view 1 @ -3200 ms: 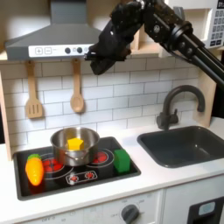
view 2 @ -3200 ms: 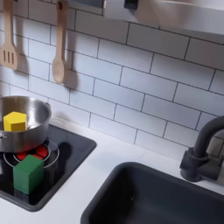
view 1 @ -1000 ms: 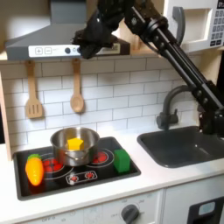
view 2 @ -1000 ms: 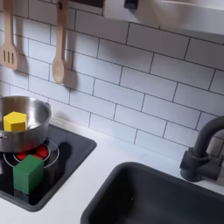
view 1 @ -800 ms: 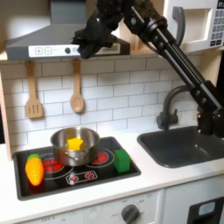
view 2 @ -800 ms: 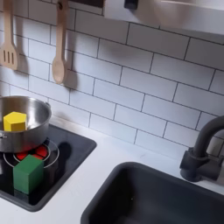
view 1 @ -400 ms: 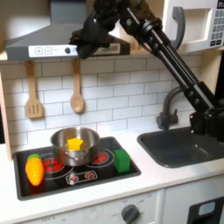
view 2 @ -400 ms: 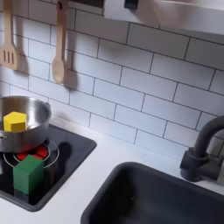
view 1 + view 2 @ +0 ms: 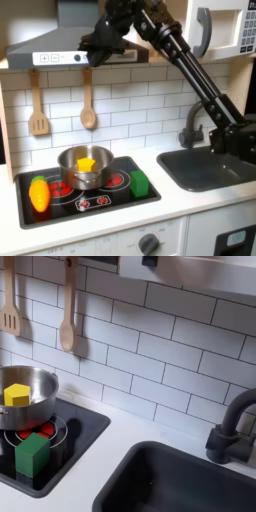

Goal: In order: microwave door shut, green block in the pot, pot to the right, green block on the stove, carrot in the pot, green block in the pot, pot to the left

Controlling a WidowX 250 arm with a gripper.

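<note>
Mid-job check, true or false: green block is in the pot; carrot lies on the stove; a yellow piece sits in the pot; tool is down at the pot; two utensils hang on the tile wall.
1. The green block is in the pot. False: it stands on the stove beside the pot.
2. The carrot lies on the stove. True.
3. A yellow piece sits in the pot. True.
4. The tool is at the pot. False: it is high, by the hood.
5. Two utensils hang on the tile wall. True.

The kitchen is faced frontally, from afar, in the first exterior view, with the end effector (image 9: pixel 97 52) seen high; below it, the stove (image 9: pixel 115 197) (image 9: pixel 85 426) and sink (image 9: pixel 212 166) (image 9: pixel 175 481) are shared with the nearer, angled second exterior view.
</note>
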